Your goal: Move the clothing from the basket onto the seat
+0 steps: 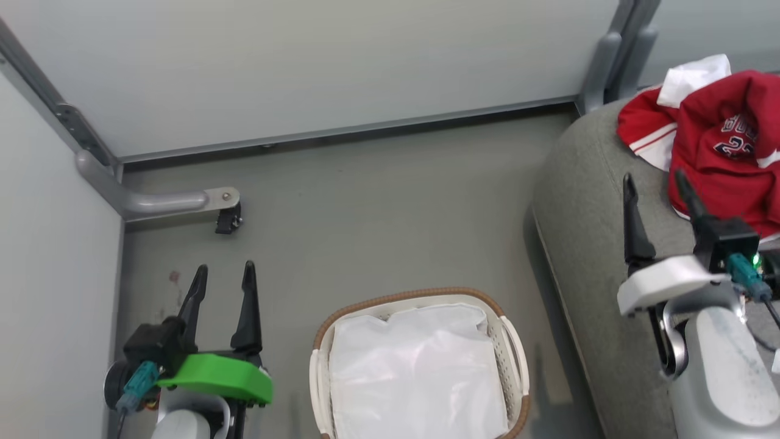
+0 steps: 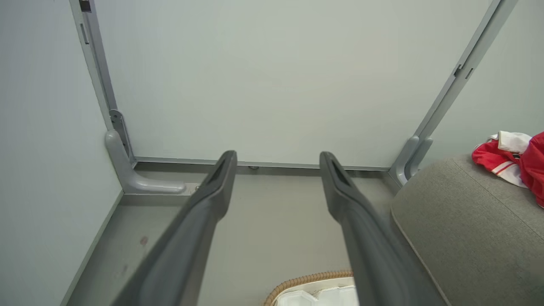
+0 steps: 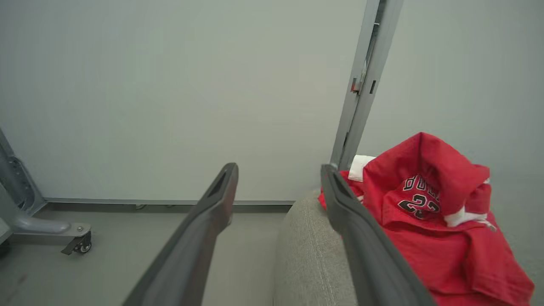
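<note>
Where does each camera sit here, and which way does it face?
Head: up on the head, facing down at floor, basket and seat; left pincer lower left, right pincer at right.
Left wrist: on the left arm, facing the wall along its two fingers.
Right wrist: on the right arm, facing wall and clothing along its fingers.
Shared: all three show the seat and clothing.

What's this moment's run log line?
clothing: on seat | basket: just liner | left end effector: open | right end effector: open
</note>
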